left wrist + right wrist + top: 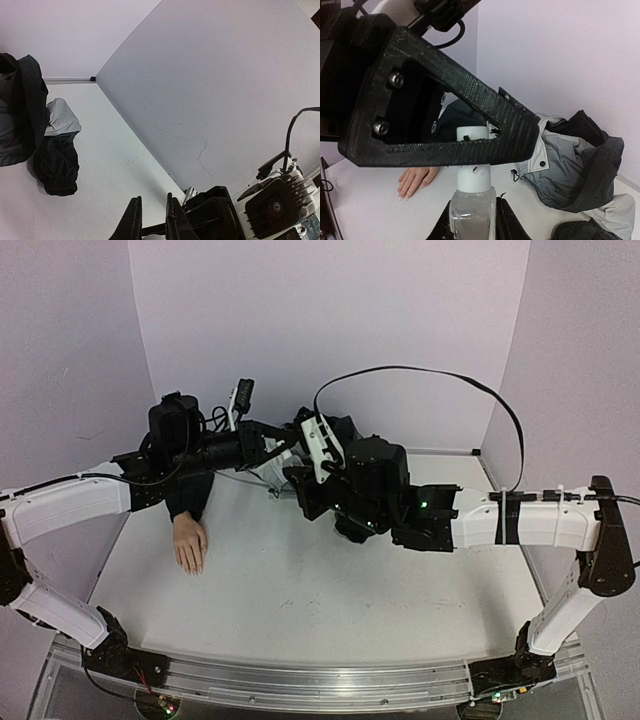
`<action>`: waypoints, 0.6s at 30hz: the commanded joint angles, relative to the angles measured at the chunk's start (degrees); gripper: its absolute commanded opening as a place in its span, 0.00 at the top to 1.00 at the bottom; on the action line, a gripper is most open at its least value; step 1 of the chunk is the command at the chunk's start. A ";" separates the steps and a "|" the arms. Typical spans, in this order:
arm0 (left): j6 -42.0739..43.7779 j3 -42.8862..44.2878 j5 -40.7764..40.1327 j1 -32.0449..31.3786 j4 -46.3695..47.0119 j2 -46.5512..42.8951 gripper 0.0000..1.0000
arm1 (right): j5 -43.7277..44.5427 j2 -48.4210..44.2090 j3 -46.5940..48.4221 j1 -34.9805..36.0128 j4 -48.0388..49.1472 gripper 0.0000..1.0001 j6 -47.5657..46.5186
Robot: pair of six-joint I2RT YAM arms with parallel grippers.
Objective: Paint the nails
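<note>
The pale mannequin hand (190, 543) lies palm down at the left of the table, coming out of a dark jacket sleeve (188, 495). Its nails (401, 196) look long and pale at the fingertips. Above the table's middle, my right gripper (475, 207) is shut on a small clear glass bottle (471, 220) and holds it upright. The bottle's white cap (474, 170) sticks up between the fingers of my left gripper (152, 197). One black left finger (470, 95) crosses in front of the cap, and the gripper is shut on it.
A grey-black jacket (570, 160) lies bunched at the back of the table, behind and to the right of the bottle. Purple walls (330, 320) enclose the table at the back and both sides. A black cable (440, 375) arches over the right arm.
</note>
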 commanded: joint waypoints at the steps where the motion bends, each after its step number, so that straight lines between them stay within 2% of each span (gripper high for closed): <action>1: 1.04 2.41 3.02 -1.71 2.25 0.65 1.00 | 0.60 -0.37 2.40 0.21 3.84 1.00 -0.63; 4: 3.37 4.10 9.50 -2.37 2.41 1.67 1.00 | -2.19 -2.30 0.66 0.08 5.53 1.00 -0.97; 7: 8.70 6.48 17.79 -4.11 2.51 2.09 1.00 | -13.41 -6.40 -1.93 -2.29 7.34 1.00 -0.77; 9: 11.16 8.02 23.82 -4.62 2.73 2.32 1.00 | -31.02 -9.37 -4.62 -6.75 9.79 1.00 1.93; 10: 11.90 8.63 26.27 -4.67 2.94 2.37 1.00 | -48.19 -10.55 -6.32 -9.62 13.61 1.00 3.71; 11: 12.39 9.32 28.23 -4.86 3.14 2.39 1.00 | -58.39 -11.72 -8.62 -11.54 17.78 1.00 5.56; 13: 13.14 10.00 30.77 -5.32 3.84 2.47 1.00 | -72.11 -13.70 -10.77 -12.52 23.77 1.00 8.30; 15: 13.46 10.82 32.62 -6.02 4.22 2.86 1.00 | -75.94 -14.63 -11.26 -12.52 25.81 1.00 10.39; 18: 13.07 11.53 33.00 -6.30 4.36 3.57 1.00 | -72.14 -15.86 -13.00 -12.58 25.52 1.00 10.68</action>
